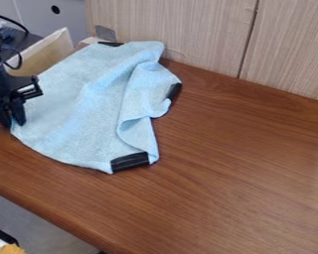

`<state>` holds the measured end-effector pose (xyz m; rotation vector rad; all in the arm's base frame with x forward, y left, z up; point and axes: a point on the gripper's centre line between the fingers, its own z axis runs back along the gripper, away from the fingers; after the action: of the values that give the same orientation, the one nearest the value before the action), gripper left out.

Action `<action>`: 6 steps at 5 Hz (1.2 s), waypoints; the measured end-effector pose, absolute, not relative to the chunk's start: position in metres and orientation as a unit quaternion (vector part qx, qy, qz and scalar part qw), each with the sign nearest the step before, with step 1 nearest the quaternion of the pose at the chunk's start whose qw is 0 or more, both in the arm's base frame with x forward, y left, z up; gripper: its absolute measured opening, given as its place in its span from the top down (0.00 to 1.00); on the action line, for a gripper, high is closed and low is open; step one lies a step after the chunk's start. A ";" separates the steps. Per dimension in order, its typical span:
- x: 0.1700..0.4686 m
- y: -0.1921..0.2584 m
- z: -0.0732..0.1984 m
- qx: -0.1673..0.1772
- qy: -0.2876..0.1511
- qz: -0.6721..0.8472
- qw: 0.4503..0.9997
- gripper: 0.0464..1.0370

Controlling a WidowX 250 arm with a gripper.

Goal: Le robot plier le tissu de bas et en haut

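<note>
The gripper point(12, 118) is at the left edge of the camera view, low over the table and right at the light blue cloth's left corner. Whether it holds that corner cannot be made out. The cloth point(89, 109) lies spread on the table, with raised wrinkles and a fold along its right side. Black clips or patches sit on its edges: one at the bottom corner point(129, 161), one on the right edge point(175, 91) and one at the top point(111, 44).
The brown wooden table point(234, 168) extends to the right and front. A pale wood-grain panel point(182, 30) stands along the back. Behind the cloth at upper left is a light wooden box point(47, 55). The table's front edge runs diagonally at lower left.
</note>
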<state>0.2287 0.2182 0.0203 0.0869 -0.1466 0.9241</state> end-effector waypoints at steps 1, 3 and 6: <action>0.227 0.218 0.022 0.044 -0.062 0.450 0.890 0.98; 0.245 0.207 0.047 0.026 -0.083 0.442 0.893 0.99; 0.321 0.146 0.121 -0.040 -0.167 0.388 0.906 0.99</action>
<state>0.3206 0.1462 0.1207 -0.0835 -0.3440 0.8004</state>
